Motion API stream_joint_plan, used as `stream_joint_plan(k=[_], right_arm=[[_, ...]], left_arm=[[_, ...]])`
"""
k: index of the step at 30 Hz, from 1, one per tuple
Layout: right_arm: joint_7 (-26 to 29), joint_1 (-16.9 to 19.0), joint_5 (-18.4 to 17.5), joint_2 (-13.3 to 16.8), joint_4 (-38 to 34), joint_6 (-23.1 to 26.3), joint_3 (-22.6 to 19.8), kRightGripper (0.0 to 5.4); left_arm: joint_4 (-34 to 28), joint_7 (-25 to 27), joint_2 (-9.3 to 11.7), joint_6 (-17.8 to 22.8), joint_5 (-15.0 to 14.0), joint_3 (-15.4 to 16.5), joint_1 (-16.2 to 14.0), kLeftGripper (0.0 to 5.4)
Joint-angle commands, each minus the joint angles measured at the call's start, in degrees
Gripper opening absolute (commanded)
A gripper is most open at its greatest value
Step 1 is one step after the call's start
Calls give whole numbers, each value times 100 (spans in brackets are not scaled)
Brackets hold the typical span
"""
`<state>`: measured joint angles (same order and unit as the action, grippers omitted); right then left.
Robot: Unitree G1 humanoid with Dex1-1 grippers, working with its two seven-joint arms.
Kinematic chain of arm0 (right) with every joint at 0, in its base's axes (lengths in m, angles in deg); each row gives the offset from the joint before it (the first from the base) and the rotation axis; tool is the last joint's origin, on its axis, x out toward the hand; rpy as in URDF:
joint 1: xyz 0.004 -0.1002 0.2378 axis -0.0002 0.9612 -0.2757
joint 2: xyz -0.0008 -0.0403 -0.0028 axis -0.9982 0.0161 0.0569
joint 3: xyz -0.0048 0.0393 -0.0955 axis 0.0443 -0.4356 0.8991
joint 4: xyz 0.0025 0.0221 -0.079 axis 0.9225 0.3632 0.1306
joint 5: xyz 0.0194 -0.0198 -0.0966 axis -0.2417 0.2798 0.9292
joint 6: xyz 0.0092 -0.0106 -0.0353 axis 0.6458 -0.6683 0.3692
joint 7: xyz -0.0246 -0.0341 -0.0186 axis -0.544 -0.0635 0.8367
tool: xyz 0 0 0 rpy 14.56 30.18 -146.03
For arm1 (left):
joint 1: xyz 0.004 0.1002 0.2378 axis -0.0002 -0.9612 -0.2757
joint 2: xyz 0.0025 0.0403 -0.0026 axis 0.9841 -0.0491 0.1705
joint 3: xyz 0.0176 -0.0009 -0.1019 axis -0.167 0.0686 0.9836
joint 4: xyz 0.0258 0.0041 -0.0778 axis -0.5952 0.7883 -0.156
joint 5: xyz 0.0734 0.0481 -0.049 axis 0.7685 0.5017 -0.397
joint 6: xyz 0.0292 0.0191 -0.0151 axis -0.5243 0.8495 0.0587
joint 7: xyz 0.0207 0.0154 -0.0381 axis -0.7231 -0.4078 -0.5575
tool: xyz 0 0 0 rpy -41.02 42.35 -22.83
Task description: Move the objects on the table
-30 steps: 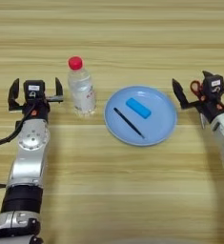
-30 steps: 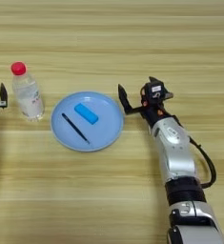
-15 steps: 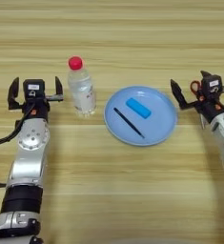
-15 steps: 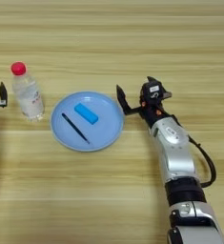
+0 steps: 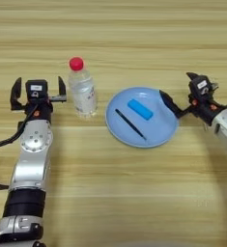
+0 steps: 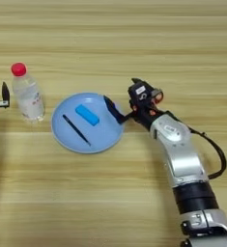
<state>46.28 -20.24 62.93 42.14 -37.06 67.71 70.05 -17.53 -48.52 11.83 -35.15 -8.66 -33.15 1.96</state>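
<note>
Left claw (image 5: 37, 92) at the worktop's left side, fingers spread apart, holding nothing, just left of the bottle. Clear bottle (image 5: 82, 89) with red cap stands upright on the wooden worktop (image 5: 113, 43), beside the plate's left rim. Round light-blue plate (image 5: 156, 134) at centre carries a black pen (image 5: 130, 124) lying diagonally and a blue block (image 5: 140, 109) just right of it. Right claw (image 6: 121, 98) at the plate's right rim, fingers apart; lower finger (image 6: 113, 109) reaches over the rim, upper one stands clear of it.
</note>
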Motion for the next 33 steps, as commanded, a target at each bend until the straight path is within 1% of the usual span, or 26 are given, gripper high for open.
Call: stream_joint_plan(k=[1, 4, 7, 10, 13, 19, 33], right_arm=[[241, -318, 265, 55, 235, -13, 357, 539], [300, -539, 411, -17, 685, -148, 518, 539], [418, -742, 536, -80, 1223, -408, 684, 539], [412, -925, 591, -165, 1688, -621, 721, 539], [400, -1029, 673, -227, 1935, -814, 786, 539], [393, -1052, 818, -295, 2127, -1019, 896, 539], [400, -1064, 1039, -357, 2571, -1184, 1017, 539]], left_arm=[[-18, -20, 25, 87, 73, -22, -5, 540], [-31, -25, 16, 91, 78, -28, -15, 540], [-45, -31, 6, 97, 84, -35, -22, 540], [-55, -38, -7, 103, 90, -42, -27, 540], [-63, -41, -13, 111, 94, -46, -27, 540], [-68, -39, -16, 115, 96, -45, -26, 540], [-43, -35, -11, 99, 94, -42, -24, 540]])
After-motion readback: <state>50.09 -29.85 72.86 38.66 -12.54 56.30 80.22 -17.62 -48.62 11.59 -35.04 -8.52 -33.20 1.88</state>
